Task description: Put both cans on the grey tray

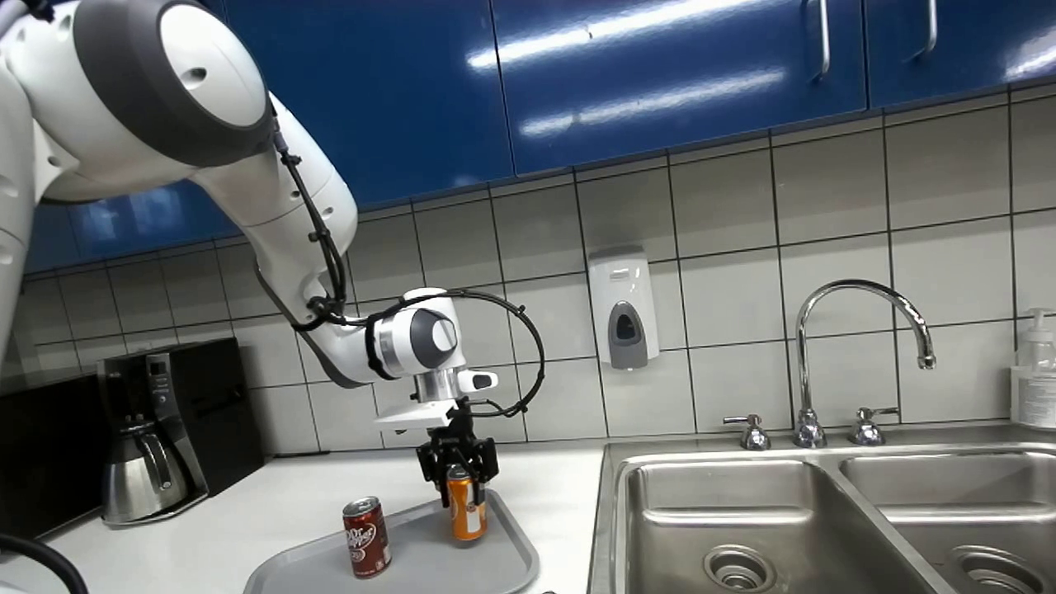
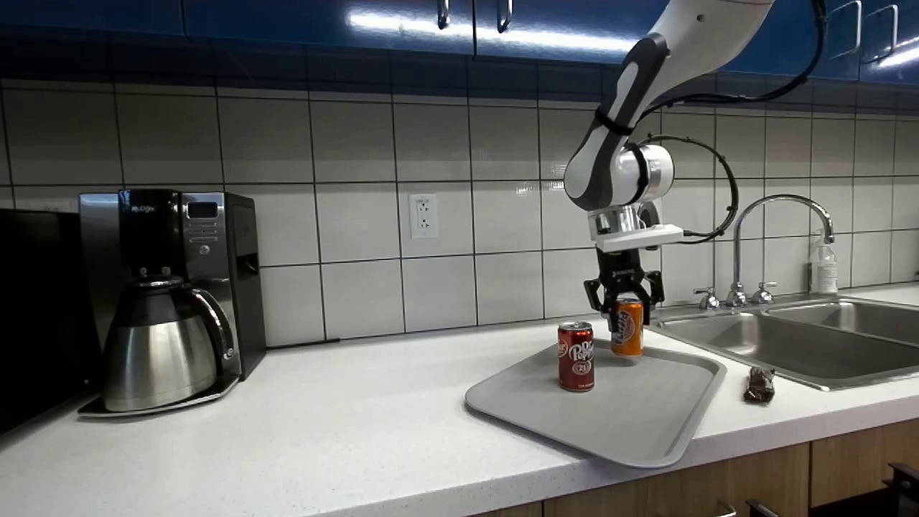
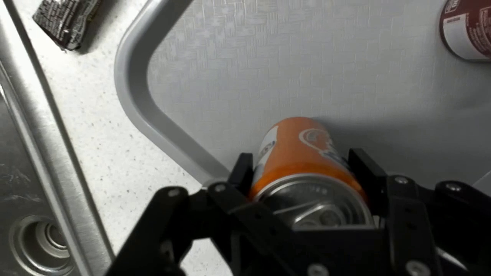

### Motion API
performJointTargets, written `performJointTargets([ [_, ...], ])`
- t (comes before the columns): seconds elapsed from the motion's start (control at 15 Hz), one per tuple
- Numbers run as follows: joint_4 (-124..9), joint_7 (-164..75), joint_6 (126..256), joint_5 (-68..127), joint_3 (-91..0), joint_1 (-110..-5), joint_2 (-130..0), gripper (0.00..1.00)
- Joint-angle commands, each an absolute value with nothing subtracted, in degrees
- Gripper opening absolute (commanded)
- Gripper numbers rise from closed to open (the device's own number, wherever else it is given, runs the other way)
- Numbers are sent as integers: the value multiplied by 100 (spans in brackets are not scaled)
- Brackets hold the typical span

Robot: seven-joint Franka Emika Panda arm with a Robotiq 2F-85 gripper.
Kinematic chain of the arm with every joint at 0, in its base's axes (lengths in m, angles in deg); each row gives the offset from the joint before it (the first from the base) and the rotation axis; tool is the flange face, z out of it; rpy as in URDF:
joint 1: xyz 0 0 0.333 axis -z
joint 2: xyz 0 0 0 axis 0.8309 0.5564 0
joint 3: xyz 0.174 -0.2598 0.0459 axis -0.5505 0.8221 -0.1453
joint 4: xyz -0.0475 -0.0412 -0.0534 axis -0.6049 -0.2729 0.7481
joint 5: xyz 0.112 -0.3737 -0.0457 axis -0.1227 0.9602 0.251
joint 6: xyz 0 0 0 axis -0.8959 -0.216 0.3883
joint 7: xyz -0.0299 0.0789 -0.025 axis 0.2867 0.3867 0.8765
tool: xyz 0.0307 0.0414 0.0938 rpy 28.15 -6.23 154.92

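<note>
Arm [image 1: 285,206] bent over grey tray [image 2: 610,424], end effector [image 3: 301,165] downward, pinching orange can [image 2: 631,332]

Coffee maker [image 2: 244,309]: is standing on the white counter [image 2: 359,409], holding a steel pot [image 2: 161,359].
Blue cabinets [image 1: 660,74]: are running above the tiled wall [image 2: 359,215], reflecting light.
Dispenser [image 1: 624,307]: is hanging on the wall.
Faucet [image 1: 803,363]: is arching over the steel double sink [image 1: 726,495].
Pump bottle [image 1: 1036,379]: is standing at the sink's back edge.
Crumpled packet [image 2: 759,385]: is lying on the counter near the sink.
</note>
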State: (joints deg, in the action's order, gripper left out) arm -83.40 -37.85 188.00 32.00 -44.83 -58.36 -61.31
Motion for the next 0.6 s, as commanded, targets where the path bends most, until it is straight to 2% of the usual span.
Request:
performJointTargets([
  [0.0,-8648,-3830,18935,3440,-4489,-5856,-6418,41],
  [0.53,-8796,-3820,18995,3631,-4488,-5864,-6418,41],
])
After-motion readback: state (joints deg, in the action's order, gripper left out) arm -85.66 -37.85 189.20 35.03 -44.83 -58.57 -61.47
